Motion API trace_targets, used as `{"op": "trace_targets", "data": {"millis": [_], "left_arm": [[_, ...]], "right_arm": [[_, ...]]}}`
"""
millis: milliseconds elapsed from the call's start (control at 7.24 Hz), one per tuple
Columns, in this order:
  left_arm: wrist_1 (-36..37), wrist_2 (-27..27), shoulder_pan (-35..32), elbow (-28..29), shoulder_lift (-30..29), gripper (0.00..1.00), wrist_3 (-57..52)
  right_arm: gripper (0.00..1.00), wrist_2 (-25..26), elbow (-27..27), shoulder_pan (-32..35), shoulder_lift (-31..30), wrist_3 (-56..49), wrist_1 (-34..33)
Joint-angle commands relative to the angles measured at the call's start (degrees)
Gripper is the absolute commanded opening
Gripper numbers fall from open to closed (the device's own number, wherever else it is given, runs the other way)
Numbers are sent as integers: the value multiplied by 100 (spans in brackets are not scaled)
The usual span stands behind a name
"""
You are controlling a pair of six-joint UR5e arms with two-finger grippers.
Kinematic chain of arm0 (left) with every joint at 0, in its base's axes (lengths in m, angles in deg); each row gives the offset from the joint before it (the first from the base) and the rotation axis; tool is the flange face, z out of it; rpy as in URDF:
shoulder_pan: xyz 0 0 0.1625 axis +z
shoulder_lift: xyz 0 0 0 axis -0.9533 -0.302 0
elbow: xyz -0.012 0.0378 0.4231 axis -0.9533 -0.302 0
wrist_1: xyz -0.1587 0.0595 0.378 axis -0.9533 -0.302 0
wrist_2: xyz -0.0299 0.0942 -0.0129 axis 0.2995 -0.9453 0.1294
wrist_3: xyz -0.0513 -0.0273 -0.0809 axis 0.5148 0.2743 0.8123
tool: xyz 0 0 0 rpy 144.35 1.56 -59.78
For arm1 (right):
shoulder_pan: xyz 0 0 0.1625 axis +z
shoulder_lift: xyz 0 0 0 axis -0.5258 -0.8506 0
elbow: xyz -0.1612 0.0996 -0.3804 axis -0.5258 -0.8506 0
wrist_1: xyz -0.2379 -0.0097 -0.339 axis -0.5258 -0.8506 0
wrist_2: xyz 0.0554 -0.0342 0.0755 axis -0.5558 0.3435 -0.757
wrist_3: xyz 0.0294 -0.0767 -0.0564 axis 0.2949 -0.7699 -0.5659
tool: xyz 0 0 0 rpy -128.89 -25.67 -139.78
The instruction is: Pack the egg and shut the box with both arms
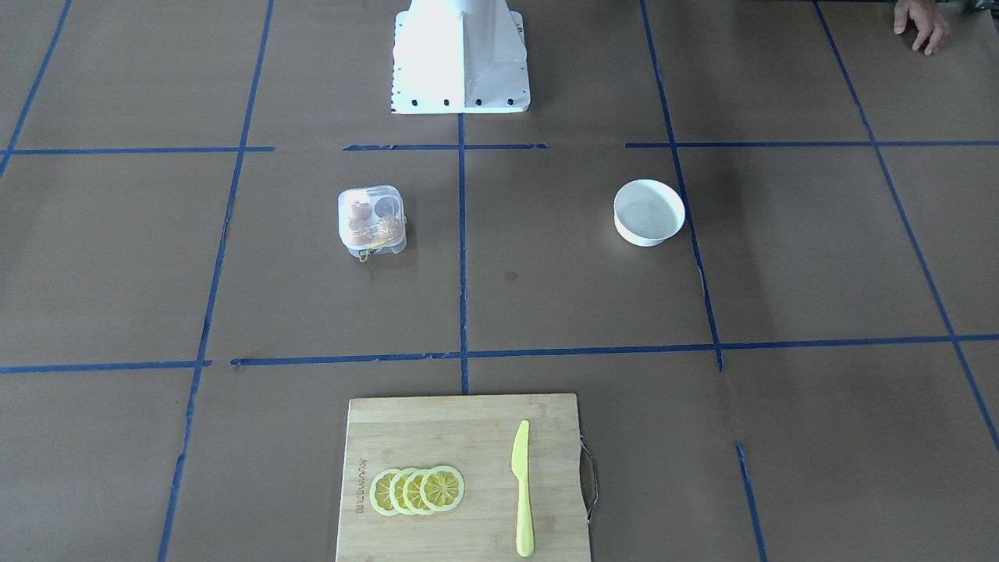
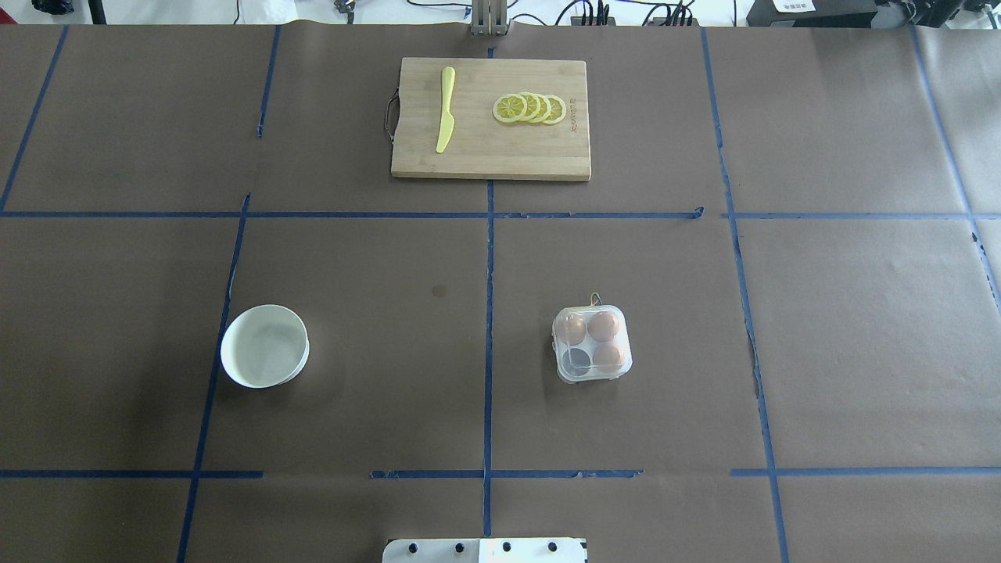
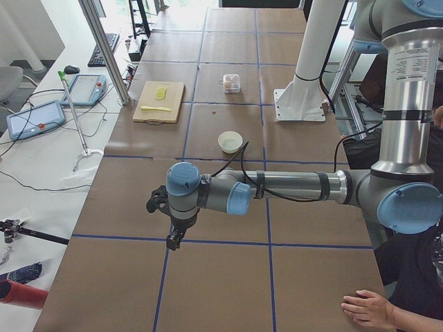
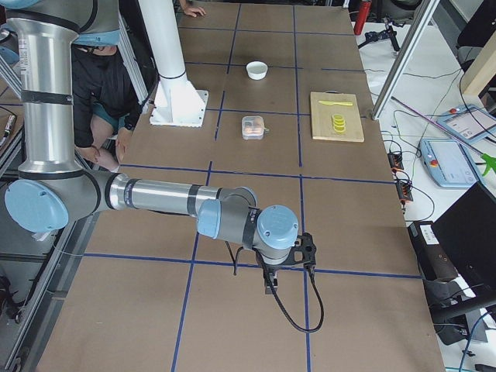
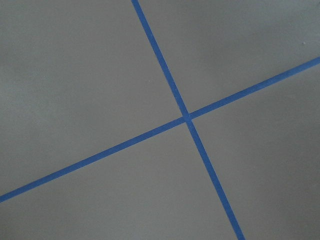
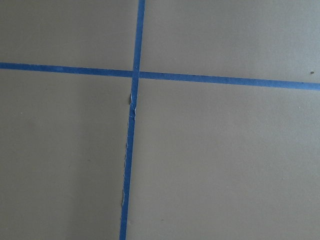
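Observation:
The box (image 2: 592,345) is a small clear carton right of the table's middle, but left of it in the front-facing view (image 1: 372,220). It shows as one compact square, so its lid seems to lie down over the cups. Three brown eggs (image 2: 603,325) sit in it and I cannot tell them apart. One cup (image 2: 577,360) is empty. A yellow loop (image 1: 367,251) sticks out at its far edge. My left gripper (image 3: 173,239) hangs over the table's left end, and my right gripper (image 4: 269,285) over its right end. Both are far from the box, and I cannot tell whether either is open or shut.
An empty white bowl (image 2: 264,346) stands at the left. A wooden board (image 2: 490,148) at the far edge carries lemon slices (image 2: 530,108) and a yellow knife (image 2: 446,109). The white base block (image 1: 460,58) is at the robot's side. An operator's hand (image 3: 367,308) rests on the table's corner.

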Motion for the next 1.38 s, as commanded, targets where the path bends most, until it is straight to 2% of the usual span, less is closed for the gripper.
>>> {"op": "trace_targets", "data": {"millis": [0,276,829,1244], "left_arm": [[-1,-3,0,-3,10,100,7],[-1,-3,0,14,10,100,16],[-1,23,0,23,1,100,94],[-115,50,0,-21,1,100,1043]], "right_arm": [[100,36,31,28,-4,62,-3],[100,80,345,-102,57,1101,41],[100,98,418,-253,49,1170,50],[100,89,418,-253,40,1161,50]]}}
